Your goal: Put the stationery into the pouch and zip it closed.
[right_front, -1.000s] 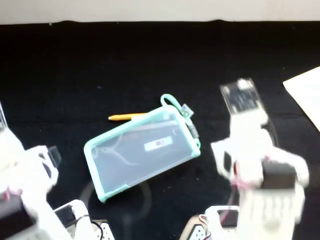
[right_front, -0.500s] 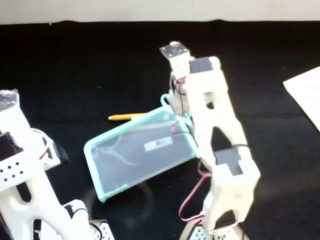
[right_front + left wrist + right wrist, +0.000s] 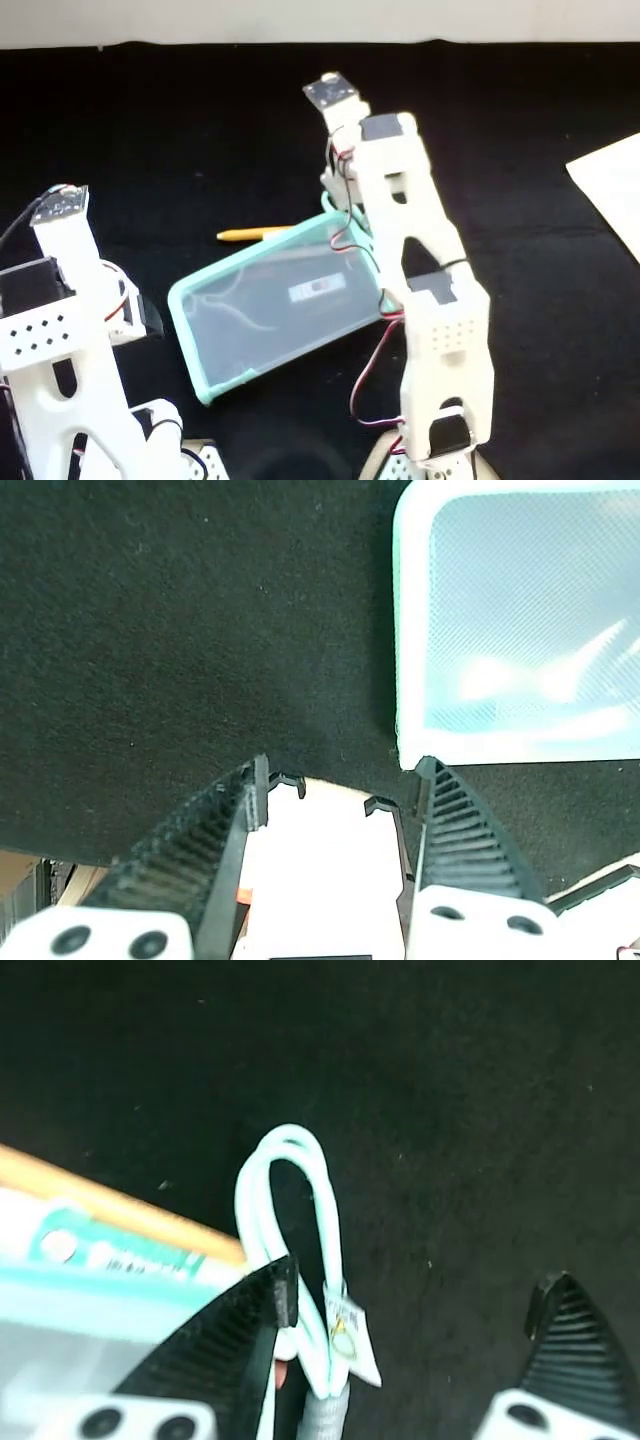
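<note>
Pouch: a mint-rimmed, see-through pouch [image 3: 275, 320] lies flat and slanted in the middle of the table, one corner far right and the opposite corner near left.
Loop: a pale cord loop [image 3: 290, 1210] with a small tag [image 3: 350, 1345] sticks out from the pouch's far right corner.
Pen: an orange pen [image 3: 250, 234] lies on the cloth along the pouch's far edge, its left end sticking out.
Right gripper [image 3: 410, 1300]: hangs over the far right corner with its jaws wide apart and holding nothing. The loop sits just beside one jaw's tip, while the other jaw is over bare cloth.
Left gripper [image 3: 342, 770]: low at the pouch's left end, jaws apart and holding nothing. A pouch corner is just beside one jaw's tip; contact cannot be told.
Table [image 3: 150, 120]: covered in black cloth.
Paper [image 3: 610, 190]: a white sheet at the right edge, well apart from the pouch.
</note>
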### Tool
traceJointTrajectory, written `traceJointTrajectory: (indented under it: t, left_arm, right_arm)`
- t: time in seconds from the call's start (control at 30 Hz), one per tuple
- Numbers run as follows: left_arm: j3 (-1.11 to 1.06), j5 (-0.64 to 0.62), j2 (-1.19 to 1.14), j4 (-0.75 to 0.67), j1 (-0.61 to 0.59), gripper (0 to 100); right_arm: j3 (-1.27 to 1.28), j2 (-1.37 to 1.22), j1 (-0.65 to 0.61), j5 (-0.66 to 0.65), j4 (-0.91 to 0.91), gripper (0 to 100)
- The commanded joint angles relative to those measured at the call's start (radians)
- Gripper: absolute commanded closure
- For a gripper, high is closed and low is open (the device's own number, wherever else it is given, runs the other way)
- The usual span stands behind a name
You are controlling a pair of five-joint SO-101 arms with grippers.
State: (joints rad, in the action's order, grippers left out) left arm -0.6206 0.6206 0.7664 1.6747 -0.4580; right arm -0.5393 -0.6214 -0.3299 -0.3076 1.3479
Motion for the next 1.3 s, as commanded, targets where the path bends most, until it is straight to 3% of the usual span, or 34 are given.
traceJointTrajectory:
  t: [0.0,0.53,0.8,1.13,1.27]
  left_arm:
    - [0.004,0.005,-0.008,-0.002,0.018,76]
    - [0.002,0.005,-0.010,-0.002,0.012,76]
    - [0.002,0.005,-0.010,-0.002,0.012,76]
    - [0.002,0.005,-0.010,-0.002,0.015,76]
    - [0.002,0.005,-0.005,-0.002,0.015,76]
  right_arm:
    - [-0.047,-0.010,-0.021,-0.011,-0.039,63.9]
    - [-0.047,-0.220,-0.022,-0.017,-0.289,64.0]
    - [-0.047,-0.285,0.036,-0.017,-0.300,64.6]
    - [-0.041,-0.289,0.114,-0.018,-0.232,82.1]
    - [-0.039,-0.289,0.114,-0.011,-0.232,99.8]
